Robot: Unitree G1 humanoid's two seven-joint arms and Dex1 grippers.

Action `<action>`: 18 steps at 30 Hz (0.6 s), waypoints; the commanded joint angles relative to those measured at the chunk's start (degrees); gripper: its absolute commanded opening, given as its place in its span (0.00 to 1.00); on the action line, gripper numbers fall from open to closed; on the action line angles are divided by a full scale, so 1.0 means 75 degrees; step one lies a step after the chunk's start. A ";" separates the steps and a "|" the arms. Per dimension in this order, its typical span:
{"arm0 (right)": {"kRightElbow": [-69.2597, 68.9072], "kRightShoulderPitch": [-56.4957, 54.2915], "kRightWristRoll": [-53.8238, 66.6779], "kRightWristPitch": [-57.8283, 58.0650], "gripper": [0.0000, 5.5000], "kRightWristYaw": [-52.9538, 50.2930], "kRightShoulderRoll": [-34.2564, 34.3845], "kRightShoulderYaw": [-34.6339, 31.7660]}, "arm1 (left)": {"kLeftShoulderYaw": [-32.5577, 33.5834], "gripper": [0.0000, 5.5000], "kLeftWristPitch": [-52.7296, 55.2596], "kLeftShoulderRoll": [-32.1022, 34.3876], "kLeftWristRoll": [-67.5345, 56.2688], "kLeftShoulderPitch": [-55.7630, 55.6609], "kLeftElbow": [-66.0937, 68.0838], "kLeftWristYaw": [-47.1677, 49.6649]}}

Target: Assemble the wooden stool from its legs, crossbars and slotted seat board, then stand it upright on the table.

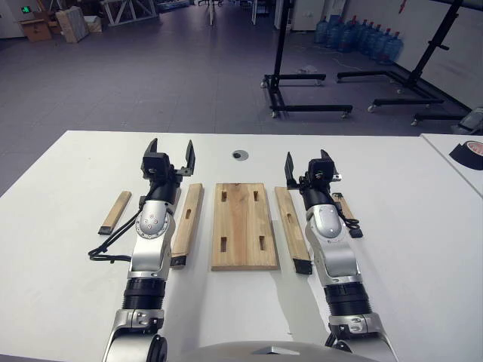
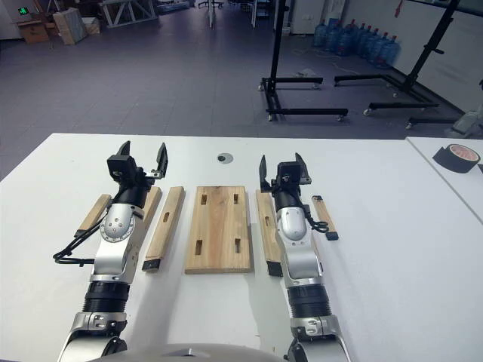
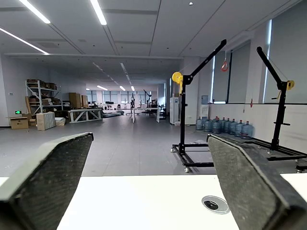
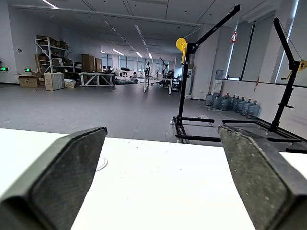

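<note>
- Two pincers, left pincer (image 1: 171,148) and right pincer (image 1: 307,160), both spread wide and holding nothing, above the desk (image 1: 60,271)
- Nothing joined yet; seat board (image 1: 243,225) lies flat between the arms
- First pick, my judgement: grip a leg mid-length, square across its narrow edges, leaving the end free for its slot
- Count: 1 seat board with 4 slots
- 2 legs just beside it: left leg (image 1: 187,222), right leg (image 1: 290,226)
- 2 crossbars outermost: left crossbar (image 1: 115,211), right crossbar (image 2: 323,213)
- 1 further plank (image 2: 154,197), partly hidden under the left arm
</note>
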 commanded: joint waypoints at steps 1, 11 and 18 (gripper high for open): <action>0.0019 -0.0130 -0.0048 -0.0040 0.78 0.0017 -0.0010 -0.0010 | 0.0002 0.79 0.0004 0.0036 0.0013 -0.0232 0.0159 -0.0015; 0.0073 -0.0174 -0.0074 -0.0049 0.78 -0.0040 0.0018 0.0003 | 0.0044 0.79 -0.0044 0.0039 0.0070 -0.0241 0.0177 0.0043; 0.0040 -0.0102 -0.0093 0.0000 0.78 -0.0187 0.0013 -0.0074 | 0.0142 0.79 0.0171 0.0031 -0.0092 -0.0177 0.0114 -0.0005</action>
